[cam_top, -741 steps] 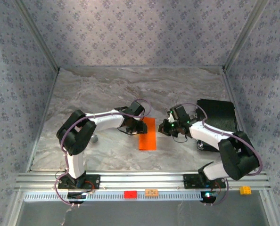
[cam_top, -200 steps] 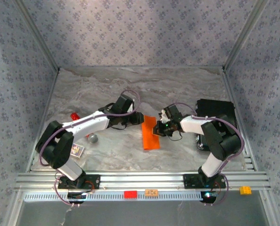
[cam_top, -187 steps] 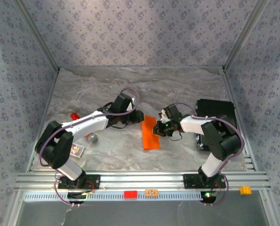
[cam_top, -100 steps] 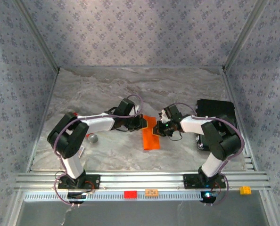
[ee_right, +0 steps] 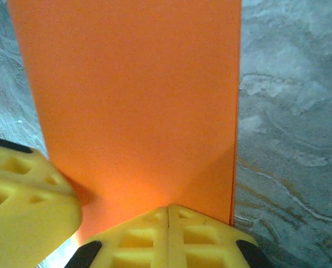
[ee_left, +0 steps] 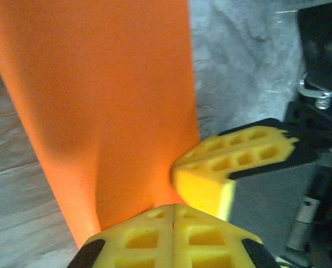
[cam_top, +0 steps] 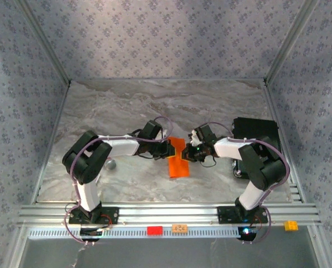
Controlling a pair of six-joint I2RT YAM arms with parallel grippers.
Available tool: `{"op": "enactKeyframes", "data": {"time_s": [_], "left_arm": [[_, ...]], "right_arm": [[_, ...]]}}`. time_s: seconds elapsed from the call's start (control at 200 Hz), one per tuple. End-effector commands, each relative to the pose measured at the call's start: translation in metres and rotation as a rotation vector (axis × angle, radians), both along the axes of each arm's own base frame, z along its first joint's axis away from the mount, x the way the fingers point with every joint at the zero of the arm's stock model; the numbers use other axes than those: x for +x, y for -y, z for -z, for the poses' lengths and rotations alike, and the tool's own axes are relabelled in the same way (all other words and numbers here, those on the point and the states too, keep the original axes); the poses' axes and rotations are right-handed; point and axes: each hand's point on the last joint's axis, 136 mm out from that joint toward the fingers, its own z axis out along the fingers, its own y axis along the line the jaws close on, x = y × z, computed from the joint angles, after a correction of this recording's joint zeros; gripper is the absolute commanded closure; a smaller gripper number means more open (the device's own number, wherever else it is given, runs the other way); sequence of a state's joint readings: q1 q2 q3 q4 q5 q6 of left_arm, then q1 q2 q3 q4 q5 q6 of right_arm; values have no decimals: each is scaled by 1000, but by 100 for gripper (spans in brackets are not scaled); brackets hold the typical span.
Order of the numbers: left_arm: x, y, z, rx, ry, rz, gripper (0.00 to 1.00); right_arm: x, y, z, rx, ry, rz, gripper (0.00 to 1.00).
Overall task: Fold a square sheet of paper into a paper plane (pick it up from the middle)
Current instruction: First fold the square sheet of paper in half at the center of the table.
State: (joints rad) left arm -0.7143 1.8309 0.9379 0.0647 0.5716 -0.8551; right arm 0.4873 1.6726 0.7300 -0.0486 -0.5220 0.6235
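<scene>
- Two closed grips are seen: the left gripper (ee_left: 173,207), yellow fingers pressed together, is clamped on the middle of the left edge of the bright orange folded paper sheet (cam_top: 179,166), and the right gripper (ee_right: 169,207) is likewise pinched on the middle of its right edge.
- The sheet is held as a narrow strip at mid-table, over the grey marbled tabletop (cam_top: 127,106).
- Print on the small orange block (cam_top: 180,228) at the front rail is too small to be read.

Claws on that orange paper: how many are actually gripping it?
2. The left gripper pinches the orange paper about midway along its left edge; the right gripper pinches it about midway along its right edge. Both are shut on it.
</scene>
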Motion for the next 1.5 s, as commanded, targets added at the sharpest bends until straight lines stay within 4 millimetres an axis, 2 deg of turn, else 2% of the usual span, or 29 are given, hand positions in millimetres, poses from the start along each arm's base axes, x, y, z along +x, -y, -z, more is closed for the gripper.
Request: {"op": "enactKeyframes", "data": {"time_s": [0.0, 0.185, 0.3, 0.39, 0.565, 0.675, 0.854, 1.129, 1.209, 1.299, 1.494], "left_arm": [[-2, -10, 19, 85, 10, 16, 100], [-9, -21, 42, 143, -1, 28, 100], [-9, -30, 46, 172, 4, 20, 100], [-5, -27, 35, 156, 21, 21, 100], [12, -10, -1, 68, 73, 22, 100], [20, -5, -7, 27, 74, 17, 100], [30, -6, 2, 16, 59, -3, 100], [29, -28, 38, 108, 9, -41, 100], [29, -33, 41, 136, 6, -47, 100], [34, -29, 32, 123, 20, -42, 100], [44, -11, -7, 32, 68, -6, 99]], "right_arm": [[-27, 32, 37, -144, -128, 64, 100], [-29, 33, 39, -145, -132, 71, 100], [-30, 34, 40, -150, -135, 75, 100], [-29, 34, 40, -150, -135, 76, 100], [-28, 34, 38, -150, -131, 75, 100], [-28, 34, 39, -154, -133, 73, 100], [-29, 35, 39, -158, -135, 75, 100], [-29, 35, 39, -157, -136, 72, 100], [-29, 34, 39, -158, -136, 69, 100], [-29, 35, 40, -162, -137, 71, 100], [-29, 37, 39, -165, -135, 77, 100]]}}
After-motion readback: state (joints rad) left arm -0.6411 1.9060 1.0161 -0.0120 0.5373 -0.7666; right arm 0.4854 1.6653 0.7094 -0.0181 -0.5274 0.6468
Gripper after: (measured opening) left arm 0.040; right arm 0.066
